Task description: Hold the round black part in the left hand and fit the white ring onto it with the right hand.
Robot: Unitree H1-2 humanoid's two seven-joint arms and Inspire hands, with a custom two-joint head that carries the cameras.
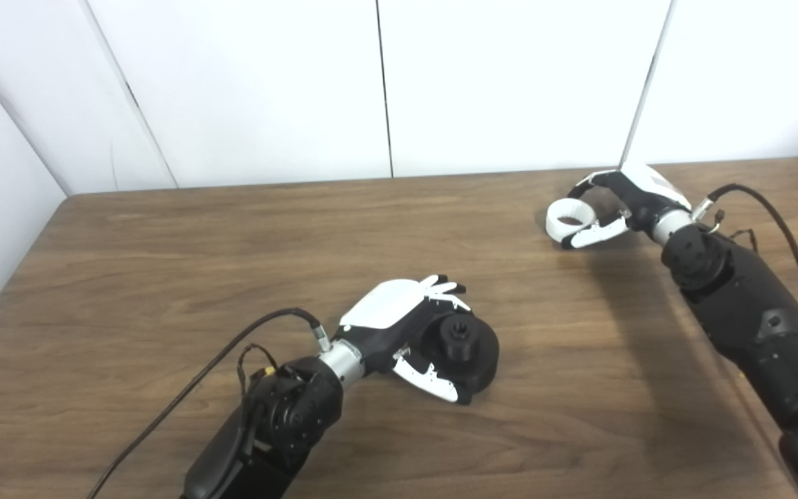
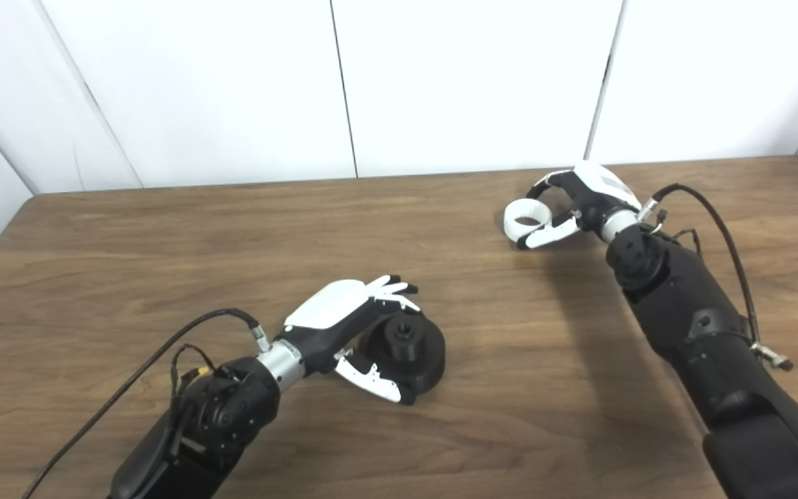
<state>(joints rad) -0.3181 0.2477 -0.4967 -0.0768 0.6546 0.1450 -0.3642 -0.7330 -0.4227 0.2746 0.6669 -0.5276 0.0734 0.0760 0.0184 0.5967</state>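
The round black part (image 1: pixel 465 350) lies on the wooden table (image 1: pixel 163 277), a raised hub on top. My left hand (image 1: pixel 406 333) cups it from the left, with straight fingers (image 1: pixel 444 287) along its far side and the thumb (image 1: pixel 433 381) along its near side, closed on it. The white ring (image 1: pixel 569 220) is at the far right of the table, at table level. My right hand (image 1: pixel 614 204) is closing around it, with curled fingers over its far side and the thumb (image 1: pixel 593 234) against its near edge. Both also show in the right eye view: the part (image 2: pixel 406 353) and the ring (image 2: pixel 527 220).
White wall panels (image 1: pixel 385 83) stand close behind the table's far edge. Black cables run from both wrists, one trailing over the table at the lower left (image 1: pixel 184 395). Bare wood lies between the two hands.
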